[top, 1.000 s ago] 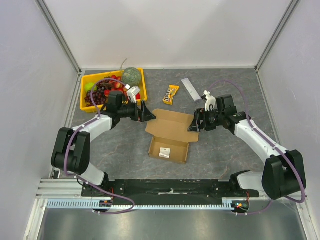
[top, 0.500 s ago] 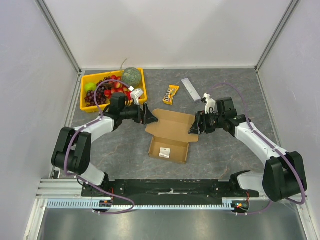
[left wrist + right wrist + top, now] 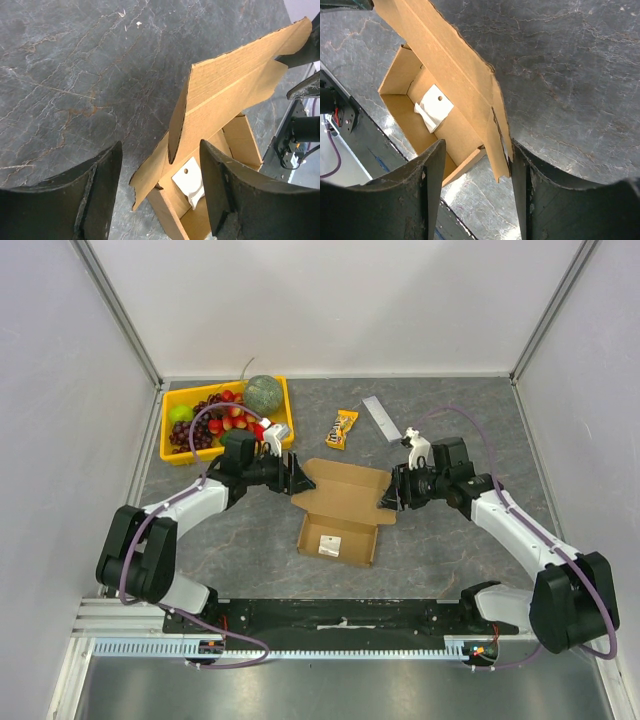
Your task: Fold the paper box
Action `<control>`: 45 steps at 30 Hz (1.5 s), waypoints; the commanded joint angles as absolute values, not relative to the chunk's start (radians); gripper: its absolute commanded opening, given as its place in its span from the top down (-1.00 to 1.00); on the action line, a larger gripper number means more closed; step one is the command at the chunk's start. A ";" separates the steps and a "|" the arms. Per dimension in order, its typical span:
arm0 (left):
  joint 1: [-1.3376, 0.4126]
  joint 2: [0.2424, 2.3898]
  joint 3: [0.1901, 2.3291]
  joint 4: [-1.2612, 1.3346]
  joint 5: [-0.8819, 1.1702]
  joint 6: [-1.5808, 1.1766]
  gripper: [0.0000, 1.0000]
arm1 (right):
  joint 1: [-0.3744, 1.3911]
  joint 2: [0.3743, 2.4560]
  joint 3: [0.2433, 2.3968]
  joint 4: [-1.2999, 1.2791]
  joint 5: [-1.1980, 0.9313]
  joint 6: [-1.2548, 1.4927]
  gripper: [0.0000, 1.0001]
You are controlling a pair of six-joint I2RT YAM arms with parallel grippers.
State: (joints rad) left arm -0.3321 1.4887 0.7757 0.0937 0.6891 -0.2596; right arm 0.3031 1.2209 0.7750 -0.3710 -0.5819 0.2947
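The paper box (image 3: pixel 340 512) is brown cardboard in mid-table, its tray towards me and its lid (image 3: pixel 347 483) raised behind it. A white slip (image 3: pixel 328 547) lies inside. My left gripper (image 3: pixel 300 478) is at the lid's left end. In the left wrist view it (image 3: pixel 160 195) is open, and the lid's side flap (image 3: pixel 176 135) hangs between the fingers (image 3: pixel 95 200) without touching them. My right gripper (image 3: pixel 388 495) is at the lid's right end. It (image 3: pixel 476 195) is open too, and the right side flap (image 3: pixel 500 145) rests against one finger (image 3: pixel 525 195).
A yellow fruit tray (image 3: pixel 168 452) with grapes and a melon stands at the back left, close behind my left arm. A snack packet (image 3: pixel 345 428) and a grey bar (image 3: pixel 381 417) lie behind the box. Walls enclose the table on three sides.
Both grippers have moved in over the lid's end flaps, and their jaws have narrowed. The lid stands no higher than before.
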 commanded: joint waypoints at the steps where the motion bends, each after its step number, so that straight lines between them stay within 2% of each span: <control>1: -0.350 1.427 0.787 0.054 0.600 -0.193 -0.33 | 0.339 1.209 0.770 -0.336 -0.537 0.279 -0.17; 8: -0.376 1.425 0.799 0.028 0.572 -0.175 -0.15 | 0.396 1.190 0.778 -0.333 -0.459 0.288 -0.05; 16: -0.419 1.421 0.804 0.006 0.531 -0.160 -0.12 | 0.428 1.173 0.770 -0.337 -0.364 0.311 0.28; 25: -0.456 1.381 0.839 -0.100 0.434 -0.141 0.00 | 0.506 1.178 0.828 -0.414 -0.229 0.321 0.36; 38: -0.495 1.350 0.848 -0.146 0.385 -0.150 0.21 | 0.564 1.183 0.873 -0.480 -0.112 0.348 0.59; 45: -0.558 1.351 0.865 -0.186 0.318 -0.149 0.24 | 0.598 1.192 0.888 -0.495 -0.057 0.367 0.66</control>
State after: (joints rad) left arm -0.5266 1.3769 0.8139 -0.1551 0.3717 -0.1802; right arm 0.5804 1.1938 0.8375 -0.4866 -0.1131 0.3458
